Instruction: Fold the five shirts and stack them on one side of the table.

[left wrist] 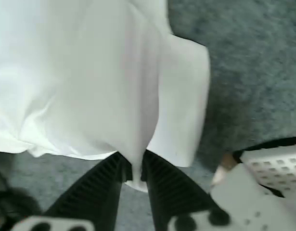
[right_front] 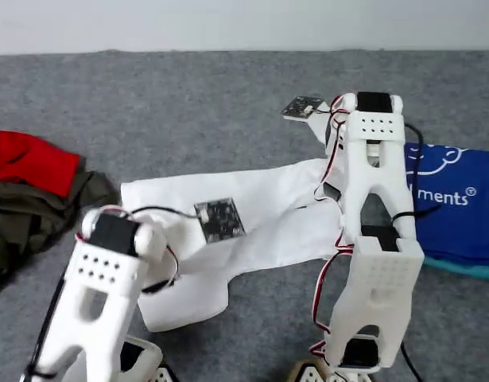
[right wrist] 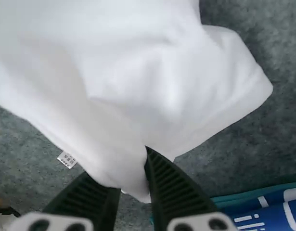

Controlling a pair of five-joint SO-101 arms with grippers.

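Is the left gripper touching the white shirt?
Touching. The left wrist view shows the left gripper closed on a fold of the white shirt, cloth pinched between its jaws.

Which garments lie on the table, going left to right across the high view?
red and olive shirts in a heap → white shirt spread out at the middle → blue shirt at the right edge

Grey carpet-like cover (right_front: 188,103) across most of the frame; pale wall strip (right_front: 228,24) along the top edge.

Left hand (left wrist: 136,169), right hand (right wrist: 132,177) — (seemingly) pinching.
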